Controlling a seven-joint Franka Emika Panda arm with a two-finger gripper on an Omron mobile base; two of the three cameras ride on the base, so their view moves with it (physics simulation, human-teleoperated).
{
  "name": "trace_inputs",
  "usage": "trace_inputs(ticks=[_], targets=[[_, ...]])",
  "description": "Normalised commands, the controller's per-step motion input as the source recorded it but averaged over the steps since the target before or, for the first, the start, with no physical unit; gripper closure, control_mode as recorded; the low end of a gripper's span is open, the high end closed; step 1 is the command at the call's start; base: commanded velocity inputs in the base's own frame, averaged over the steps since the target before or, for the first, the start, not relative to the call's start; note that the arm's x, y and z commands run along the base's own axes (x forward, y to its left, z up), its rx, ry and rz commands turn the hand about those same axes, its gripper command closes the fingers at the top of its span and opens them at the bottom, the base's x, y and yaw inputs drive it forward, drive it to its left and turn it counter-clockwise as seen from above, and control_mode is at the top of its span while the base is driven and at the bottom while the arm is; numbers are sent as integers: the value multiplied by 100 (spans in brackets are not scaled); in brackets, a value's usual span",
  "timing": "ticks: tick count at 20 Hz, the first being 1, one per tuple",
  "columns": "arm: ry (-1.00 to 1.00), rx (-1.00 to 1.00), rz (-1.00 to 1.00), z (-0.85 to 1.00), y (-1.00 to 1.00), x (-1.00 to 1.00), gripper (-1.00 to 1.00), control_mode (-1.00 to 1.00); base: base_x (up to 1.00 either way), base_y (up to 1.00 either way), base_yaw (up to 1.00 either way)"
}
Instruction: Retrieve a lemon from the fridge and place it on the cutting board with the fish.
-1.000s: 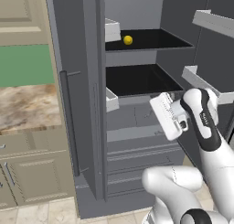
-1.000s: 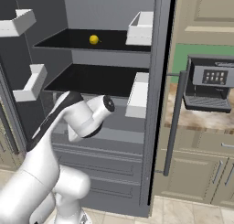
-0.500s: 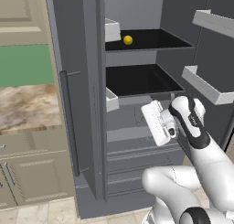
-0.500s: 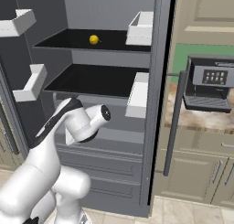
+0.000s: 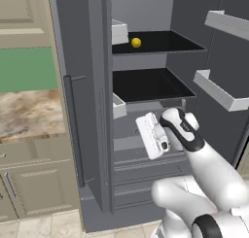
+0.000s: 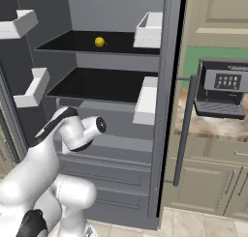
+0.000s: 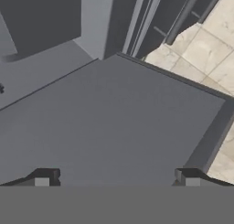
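The fridge (image 5: 146, 62) stands with both doors open. On its upper black shelf lies the small yellow lemon (image 5: 136, 42) (image 6: 99, 41), near the middle. My gripper (image 5: 151, 136) hangs well below it, in front of the lower drawers (image 6: 116, 168), with the hand turned sideways. In the hand view the gripper (image 7: 115, 179) is open, its two fingertips (image 7: 43, 178) far apart with nothing between them, facing a grey fridge panel and tiled floor. The cutting board and the fish are out of view.
White door bins (image 5: 221, 89) (image 6: 145, 100) jut from both open doors, close to the arm. A coffee machine (image 6: 223, 93) sits on the marbled counter right of the fridge; more counter (image 5: 29, 110) and beige cabinets (image 5: 34, 193) lie to the left.
The hand has swung left and slightly down in front of the drawers, turning as it went. The lemon and the fridge doors have not moved.
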Motion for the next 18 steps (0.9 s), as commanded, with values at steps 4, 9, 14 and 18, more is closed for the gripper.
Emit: trace_inputs(ticks=[4, 9, 14, 18], targets=[[0, 3, 0, -37, 38, 33, -100, -100, 0, 0, 0], [0, 1, 0, -30, 43, 34, -100, -100, 0, 0, 0], [0, 0, 0, -29, 45, 39, -100, -100, 0, 0, 0], [0, 0, 0, -32, 43, 40, -100, -100, 0, 0, 0]])
